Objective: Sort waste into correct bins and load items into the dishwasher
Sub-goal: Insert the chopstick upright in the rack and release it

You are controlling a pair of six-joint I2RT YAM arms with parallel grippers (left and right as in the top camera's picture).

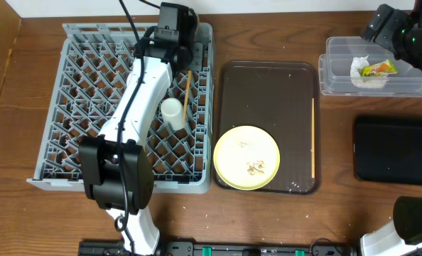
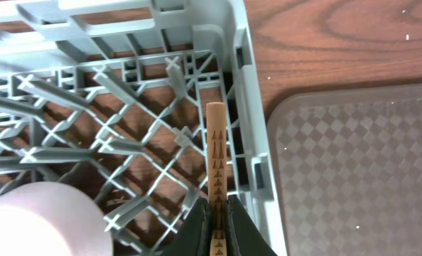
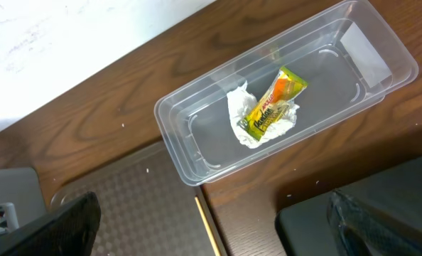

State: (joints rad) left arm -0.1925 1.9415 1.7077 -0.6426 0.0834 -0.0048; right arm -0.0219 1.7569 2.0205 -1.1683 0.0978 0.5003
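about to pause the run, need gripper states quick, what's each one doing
left gripper: closed on a wooden chopstick, over the dish rack.
right gripper: open, holding nothing, above the clear tub.

brown wooden table [image 1: 268,35], four containers set directly on its top
at left, large grey dish rack [image 1: 69,107]; just beside its right edge, dark brown serving tray [image 1: 268,92]; at far right toward the far side, clear tub [image 1: 339,67]; nearer than that and apart from it, flat black tray [image 1: 392,149].
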